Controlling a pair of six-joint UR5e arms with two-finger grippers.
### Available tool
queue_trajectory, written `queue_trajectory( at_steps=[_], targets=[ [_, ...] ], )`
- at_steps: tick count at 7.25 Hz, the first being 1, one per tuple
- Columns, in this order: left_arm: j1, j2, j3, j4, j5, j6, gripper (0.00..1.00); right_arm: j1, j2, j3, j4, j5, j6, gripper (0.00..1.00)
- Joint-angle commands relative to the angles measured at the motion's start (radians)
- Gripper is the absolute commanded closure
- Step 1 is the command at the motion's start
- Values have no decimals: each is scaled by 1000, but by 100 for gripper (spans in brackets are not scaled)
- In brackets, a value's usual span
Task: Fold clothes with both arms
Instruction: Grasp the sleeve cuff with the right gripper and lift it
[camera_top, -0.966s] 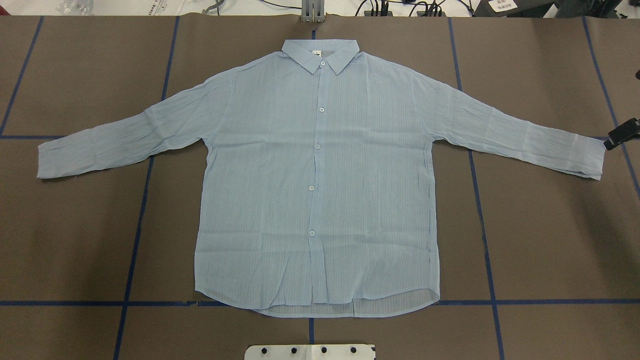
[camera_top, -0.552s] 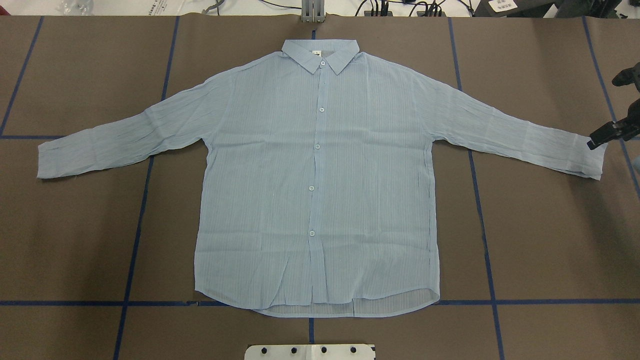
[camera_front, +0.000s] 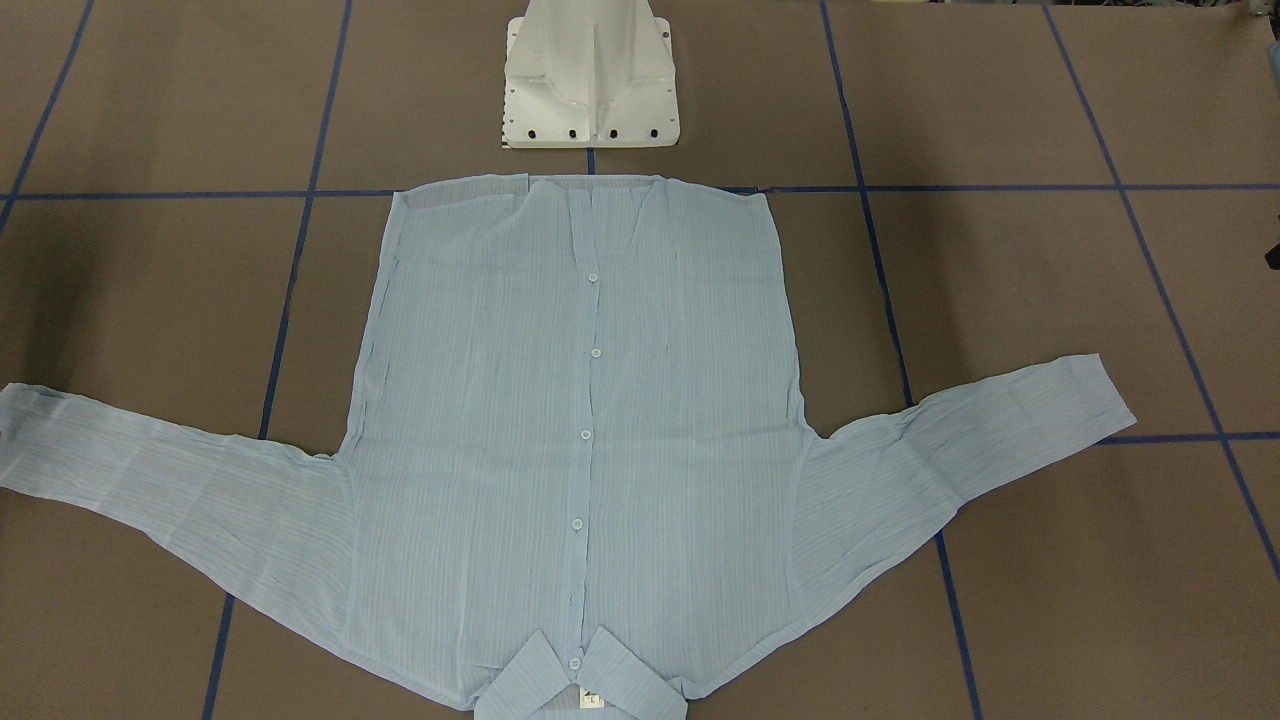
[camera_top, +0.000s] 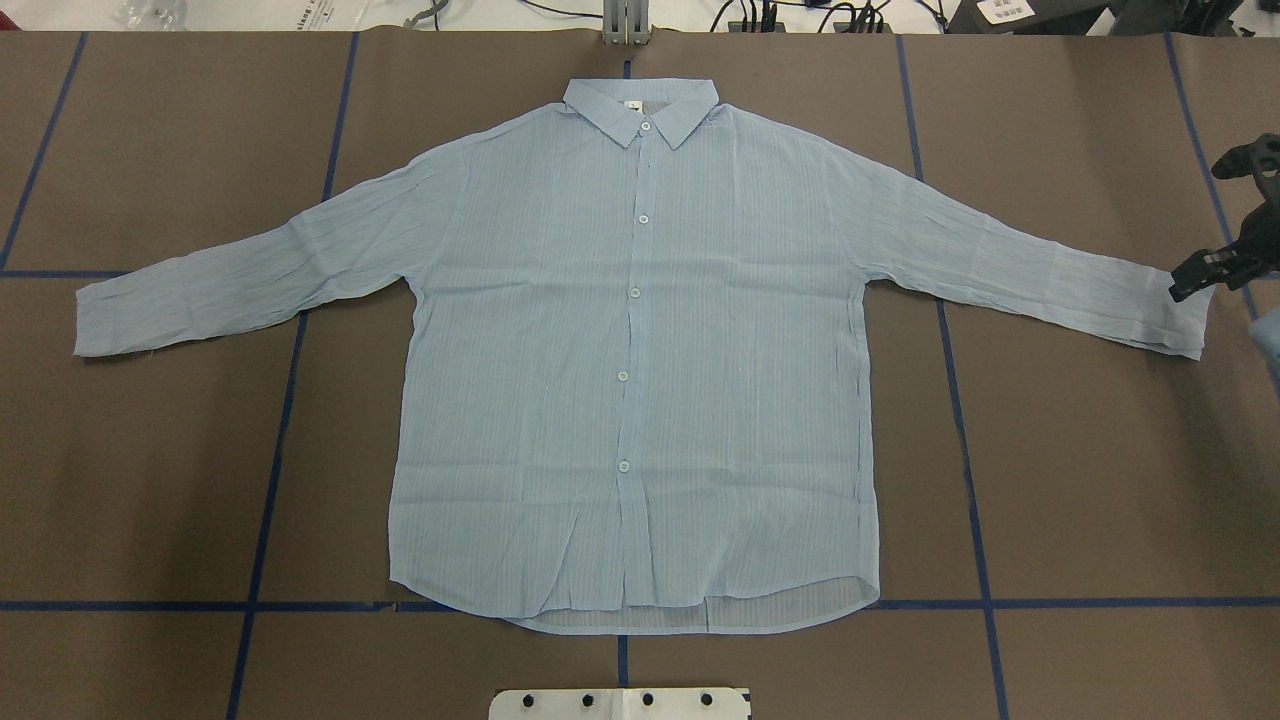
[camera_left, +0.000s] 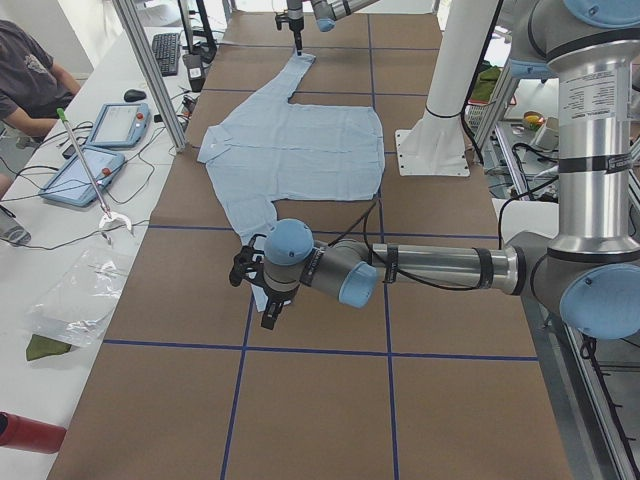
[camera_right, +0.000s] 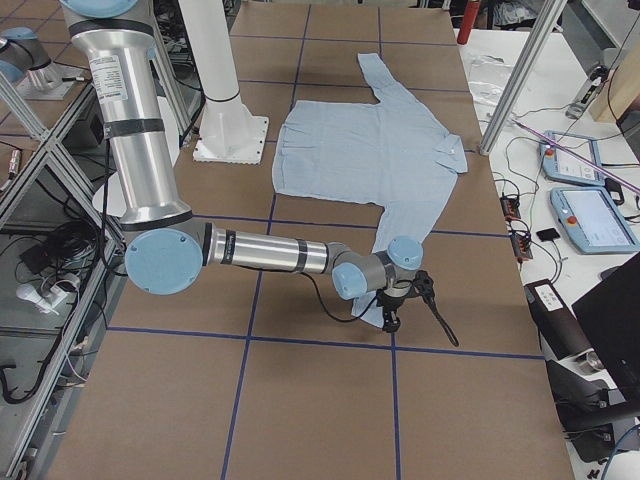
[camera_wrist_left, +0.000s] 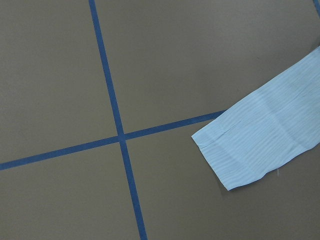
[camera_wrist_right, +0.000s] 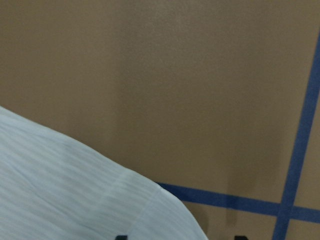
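Lying flat on the table (camera_top: 1100, 480), the shirt (camera_top: 640, 380) is stretching its sleeves sideways; the right gripper (camera_top: 1196, 230), apparently spread, is hovering at one cuff (camera_top: 1170, 315), and the left gripper (camera_left: 262, 295), opening not discernible, above the other cuff (camera_wrist_left: 255, 145).

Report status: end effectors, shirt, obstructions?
Right end effector open over shirt sleeve end. Left end effector by other sleeve end, open or shut unclear. Shirt flat, buttoned, unfolded. Nothing seen lying on it.
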Motion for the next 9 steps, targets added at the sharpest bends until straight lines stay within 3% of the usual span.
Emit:
queue_trajectory(
  at_steps=[1,2,3,5,9],
  targets=[
    [1,1,1,0,0,0,0,0,-1,-44,48,-19,-1,32],
    [1,-1,1,0,0,-2,0,0,-2,-46,48,-19,1,55],
    [1,1,1,-1,-2,-2,0,0,-1,-41,48,-19,-2,100],
    [1,-1,1,-1,-17,-3,0,1,1,-25,48,-11,5,100],
    [1,1,-1,-1,-23,-5,0,3,5,171,28,24,80,100]
  ],
)
